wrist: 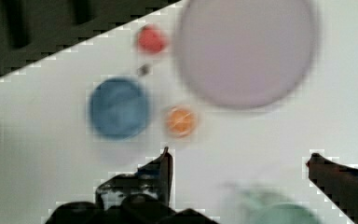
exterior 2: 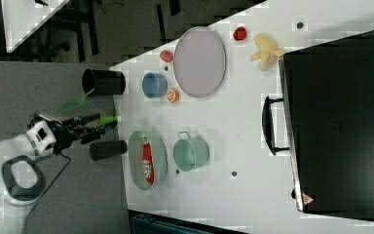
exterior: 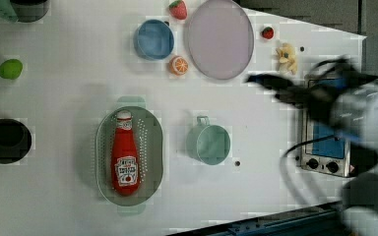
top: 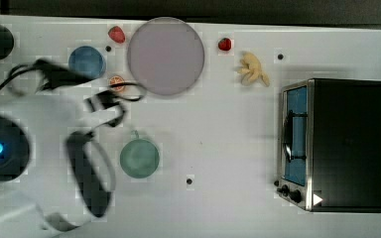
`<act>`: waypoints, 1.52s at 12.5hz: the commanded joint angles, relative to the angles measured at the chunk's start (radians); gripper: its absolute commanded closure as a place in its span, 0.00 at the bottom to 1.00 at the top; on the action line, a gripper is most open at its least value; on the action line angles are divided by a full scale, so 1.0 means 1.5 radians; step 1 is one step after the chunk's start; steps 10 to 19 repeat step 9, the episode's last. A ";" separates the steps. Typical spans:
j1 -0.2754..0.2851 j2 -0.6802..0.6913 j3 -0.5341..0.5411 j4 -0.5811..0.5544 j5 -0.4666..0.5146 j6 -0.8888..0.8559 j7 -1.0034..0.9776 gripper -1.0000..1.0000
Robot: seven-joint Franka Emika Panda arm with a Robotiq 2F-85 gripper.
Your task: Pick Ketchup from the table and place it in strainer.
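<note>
White bench, ketchup lying lengthwise inside the pale green strainer, teal cup just beside it, my tool spread wide and empty, raised above the blue bowl and orange slice

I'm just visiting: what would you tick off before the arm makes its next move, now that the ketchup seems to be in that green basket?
1. Ketchup inside the strainer: ok, lying flat, cap toward the left view's top.
2. Gripper open and empty: ok.
3. Gripper clear of the strainer: ok, it is off to the side.
4. Strainer sits flat on the table: ok.
5. Teal cup undisturbed: ok, upright beside the strainer.
6. Bottle cap sealed: cannot tell.
</note>
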 commanded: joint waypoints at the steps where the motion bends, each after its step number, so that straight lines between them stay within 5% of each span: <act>1: -0.044 -0.011 -0.101 0.055 0.018 -0.137 -0.011 0.00; 8: -0.045 -0.019 -0.233 0.171 0.049 -0.331 -0.064 0.00; 19: -0.045 -0.018 -0.237 0.173 0.049 -0.349 -0.046 0.00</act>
